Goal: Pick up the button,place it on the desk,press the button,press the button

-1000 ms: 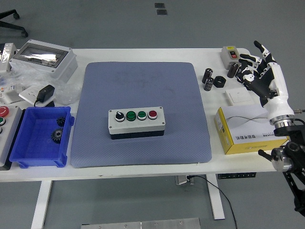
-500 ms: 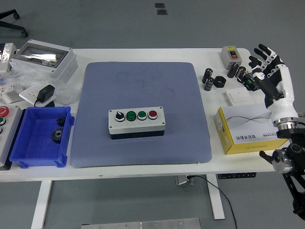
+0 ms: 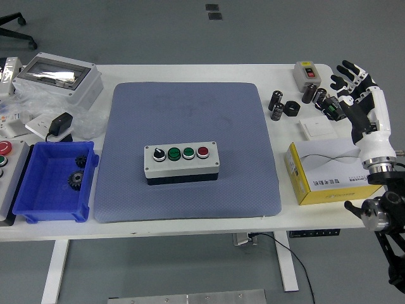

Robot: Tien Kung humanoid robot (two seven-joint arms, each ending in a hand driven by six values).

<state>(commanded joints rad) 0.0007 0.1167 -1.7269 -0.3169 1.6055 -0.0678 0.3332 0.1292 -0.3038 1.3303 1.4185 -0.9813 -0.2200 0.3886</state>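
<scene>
a white table (image 3: pixel 190 71) stands on a grey floor (image 3: pixel 158 31), with a chair base at the far left. a blue-grey mat (image 3: pixel 190 114) covers the table's middle, and the button box (image 3: pixel 182 162) sits on it, near its front, with a black knob, two green buttons and a red one. the right hand (image 3: pixel 357 95) hangs over the table's right edge, fingers spread, holding nothing. just in front of it lies a yellow carton (image 3: pixel 329 174). a blue bin (image 3: pixel 54 183) holds gears at the left.

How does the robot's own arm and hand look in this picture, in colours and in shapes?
Only the right arm shows. The robot hand has five black fingers with white segments and a white, smooth forearm shell. Below it sit a silver metal ring and black jointed arm parts with a rounded silver cap. No cables or markings can be made out.
</scene>
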